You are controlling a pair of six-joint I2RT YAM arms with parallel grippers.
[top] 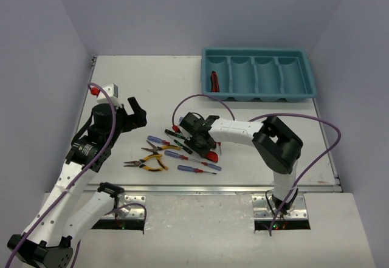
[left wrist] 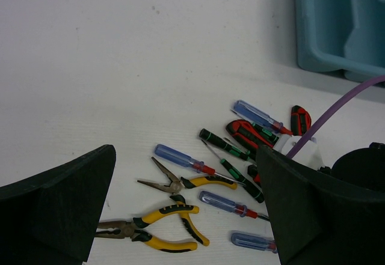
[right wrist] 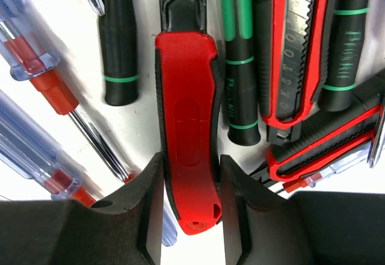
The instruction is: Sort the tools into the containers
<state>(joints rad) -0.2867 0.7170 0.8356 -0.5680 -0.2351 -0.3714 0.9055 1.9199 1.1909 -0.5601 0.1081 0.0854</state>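
Note:
My right gripper point(right wrist: 191, 175) is down in the tool pile point(top: 182, 149), shut on a red-and-black utility knife point(right wrist: 187, 133) lying on the table, one finger on each side of its handle. More utility knives point(right wrist: 295, 54) and black-and-green screwdrivers point(right wrist: 118, 42) lie beside it. My left gripper point(top: 130, 113) is open and empty, raised left of the pile. Below it lie yellow-handled pliers point(left wrist: 162, 229) and blue-handled screwdrivers point(left wrist: 180, 157). The teal tray point(top: 310, 73) sits at the far right, with one utility knife point(top: 214, 81) in its leftmost compartment.
The right arm's purple cable point(top: 200, 98) loops over the table between the pile and the tray. The tray's corner point(left wrist: 319, 54) shows at the top right of the left wrist view. Grey walls close in the table on three sides.

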